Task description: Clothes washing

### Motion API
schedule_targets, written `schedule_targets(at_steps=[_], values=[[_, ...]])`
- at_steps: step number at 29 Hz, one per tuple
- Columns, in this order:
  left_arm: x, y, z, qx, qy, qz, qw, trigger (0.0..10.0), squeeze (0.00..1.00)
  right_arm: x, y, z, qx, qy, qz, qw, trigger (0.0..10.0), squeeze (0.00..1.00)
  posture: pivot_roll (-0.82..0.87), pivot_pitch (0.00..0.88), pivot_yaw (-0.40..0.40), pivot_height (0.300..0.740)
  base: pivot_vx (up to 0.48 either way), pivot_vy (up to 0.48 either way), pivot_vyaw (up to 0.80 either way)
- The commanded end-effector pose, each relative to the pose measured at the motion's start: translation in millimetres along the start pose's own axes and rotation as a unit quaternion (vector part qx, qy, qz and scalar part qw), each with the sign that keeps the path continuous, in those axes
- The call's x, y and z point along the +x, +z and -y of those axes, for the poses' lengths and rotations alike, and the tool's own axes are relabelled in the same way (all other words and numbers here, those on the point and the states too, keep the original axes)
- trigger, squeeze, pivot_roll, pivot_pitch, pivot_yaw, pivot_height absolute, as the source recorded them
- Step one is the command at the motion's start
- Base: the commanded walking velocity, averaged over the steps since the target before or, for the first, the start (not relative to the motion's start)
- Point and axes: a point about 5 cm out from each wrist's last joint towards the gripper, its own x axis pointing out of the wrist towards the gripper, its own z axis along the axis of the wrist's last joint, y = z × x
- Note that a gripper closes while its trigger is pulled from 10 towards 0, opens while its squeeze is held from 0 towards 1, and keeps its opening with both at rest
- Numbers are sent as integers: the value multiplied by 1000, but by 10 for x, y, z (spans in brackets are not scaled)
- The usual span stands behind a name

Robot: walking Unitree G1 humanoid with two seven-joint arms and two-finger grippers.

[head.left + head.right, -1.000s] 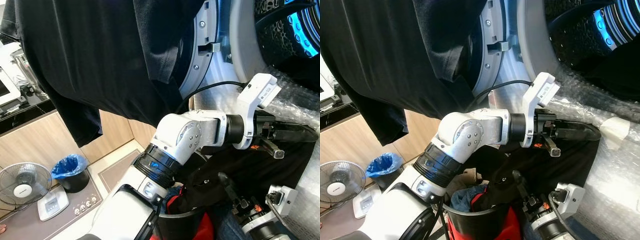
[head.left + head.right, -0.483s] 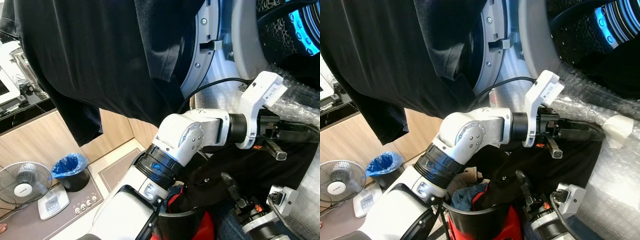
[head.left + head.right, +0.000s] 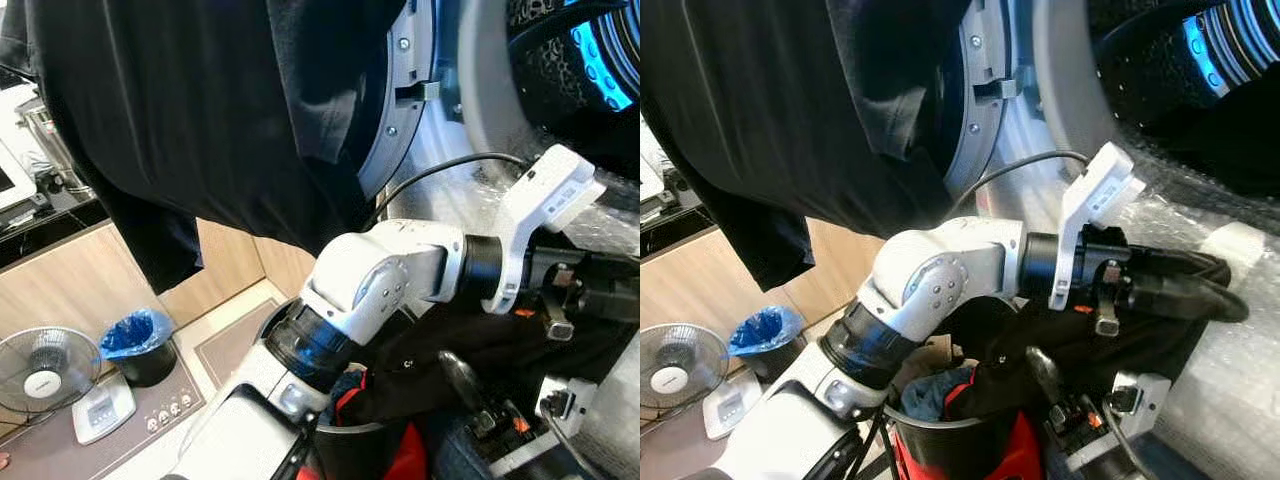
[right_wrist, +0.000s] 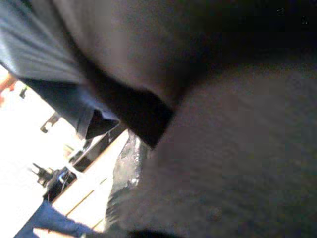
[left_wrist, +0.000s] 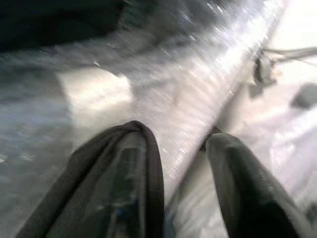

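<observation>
A large black garment (image 3: 190,120) hangs across the upper left of the scene, draped down in front of the washing machine's open door ring (image 3: 405,90). Below it, more dark clothing (image 3: 1140,345) lies over the bubble-wrapped front of the machine (image 3: 1230,390) and spills into a black laundry basket (image 3: 940,440) at the near centre, where blue and red clothes (image 3: 940,392) are bunched.

The left gripper (image 3: 1200,295) reaches to the right across the dark clothing, in front of the drum opening (image 3: 1160,80). In the left wrist view its two fingers (image 5: 124,183) stand apart with bubble wrap showing between them and nothing held.

The right gripper (image 3: 460,385) is low at the near right, its fingers pushed into the dark clothing above the basket; whether they are open or closed cannot be told. The right wrist view is mostly dark cloth (image 4: 223,158), blurred.

On the floor at the far left stand a small fan (image 3: 40,365), a white scale (image 3: 98,410) and a black bin with a blue liner (image 3: 140,345), beside wooden cabinets (image 3: 70,280).
</observation>
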Motion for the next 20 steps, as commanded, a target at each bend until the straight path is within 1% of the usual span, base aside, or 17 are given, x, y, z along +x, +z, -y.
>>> schedule_targets(at_steps=[1,2,4,5,6,7,8,9,14,16,17,18,19,20], values=[[-56,13,49,36,-8,-11,999,10000,1000,-8,5,-15,4,29,1,1000,0,0,-263,0,155,740,0,0,0],[-71,2,50,40,-5,-16,999,10000,1000,-19,11,-3,3,33,-1,999,0,0,-263,0,155,740,0,0,0],[-146,-38,51,63,10,-31,997,10000,1000,-67,40,42,2,48,-13,999,0,0,-261,0,154,740,0,0,0],[-170,-46,47,61,14,-31,998,10000,733,-78,55,68,-3,47,-14,999,0,0,-259,0,151,740,0,0,0],[-182,-50,44,58,16,-31,998,10000,733,-83,63,84,-7,46,-15,999,0,0,-259,0,151,740,0,0,0],[-226,-48,42,59,21,-32,998,10000,224,-96,105,134,-11,42,-12,999,0,0,-252,0,146,740,0,0,0],[-240,-46,44,60,22,-33,997,10000,224,-101,119,147,-12,42,-11,999,0,0,-252,0,146,740,0,0,0],[-264,-43,45,65,26,-34,997,10000,0,-123,142,169,-12,45,-12,999,0,0,-244,0,141,740,0,0,0],[-389,2,46,86,43,-33,995,10000,0,-229,299,278,-28,60,-20,998,0,0,-224,0,121,740,0,0,0],[-426,7,50,88,45,-33,995,10000,0,-248,364,295,-36,67,-19,997,0,0,-218,0,116,740,0,0,0],[-454,8,56,89,45,-33,995,10000,149,-260,406,307,-39,69,-18,997,0,0,-218,0,116,740,0,0,0],[-489,8,64,89,44,-34,994,10000,1000,-271,453,320,-42,71,-17,996,0,0,-218,0,113,740,0,0,0],[-584,2,83,88,43,-36,995,10000,1000,-282,557,318,-55,81,-18,995,0,0,-219,0,111,740,0,0,0],[-605,-1,85,87,43,-36,995,10000,1000,-282,574,318,-58,82,-19,995,0,0,-220,0,109,740,0,0,0]])
